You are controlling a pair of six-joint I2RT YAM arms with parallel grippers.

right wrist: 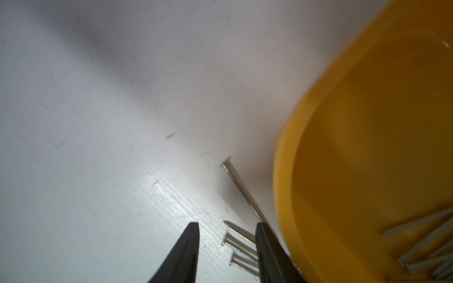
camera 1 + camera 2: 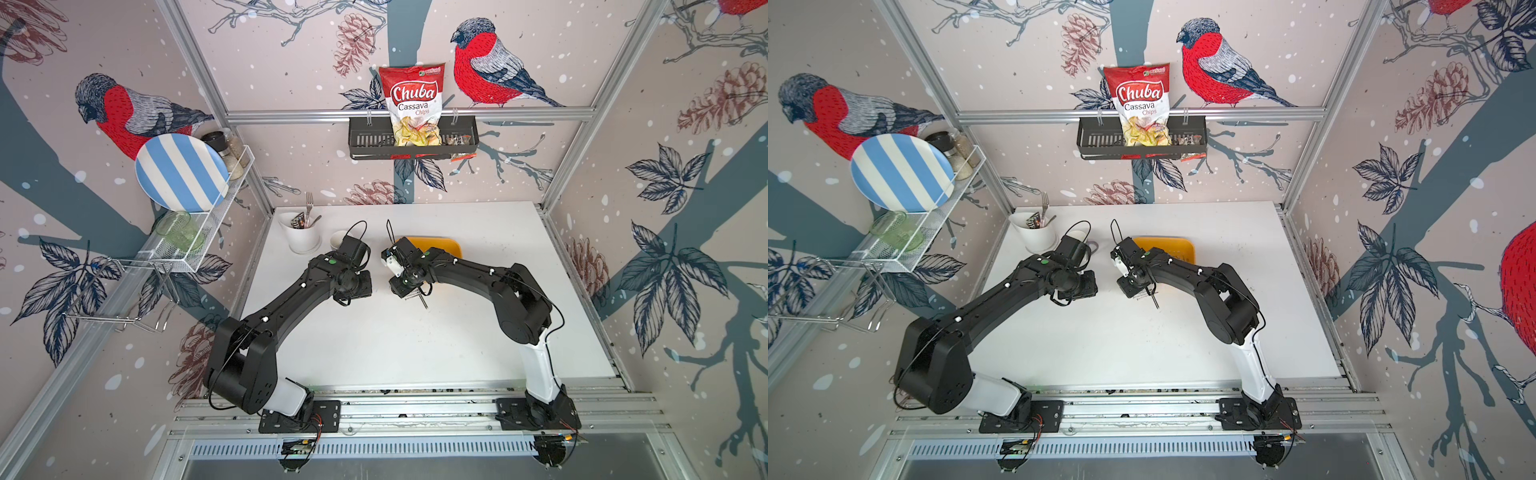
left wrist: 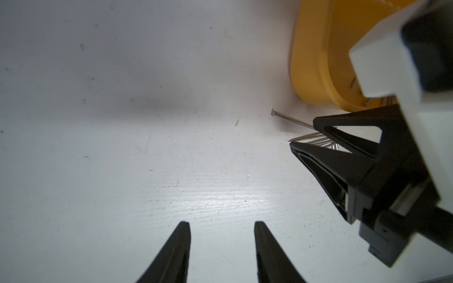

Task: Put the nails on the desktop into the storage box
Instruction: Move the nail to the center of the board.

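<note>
1. On the white counter (image 2: 415, 353), toward the far middle, sits the yellow storage box (image 2: 440, 244). In both top views the right arm reaches across it and hides about half.
2. Inside the box, a heap of nails (image 1: 421, 247) lies piled in one corner (the right wrist view shows them best).
3. Outside it, a small bunch (image 1: 239, 243) lies flat on the counter just beside the box's outer wall. A single nail (image 1: 241, 186) lies next to the bunch, slanting along that wall. Its flat head is at the far end and its shaft disappears behind a finger.
4. From where I stand, the right gripper (image 1: 226, 224) is down low over that bunch with its fingers spread. The bunch lies in the gap, tight against one finger, and nothing looks pinched.
5. Close by, facing it, the left gripper (image 3: 221, 223) hangs over bare counter. Its fingers are spread too, with nothing between them.
6. At the far left corner stands a white utensil holder (image 2: 301, 239) with a fork (image 2: 308, 205) sticking up.
7. On the back wall, a black basket (image 2: 370, 139) holds a bag of cassava chips (image 2: 413, 99).
</note>
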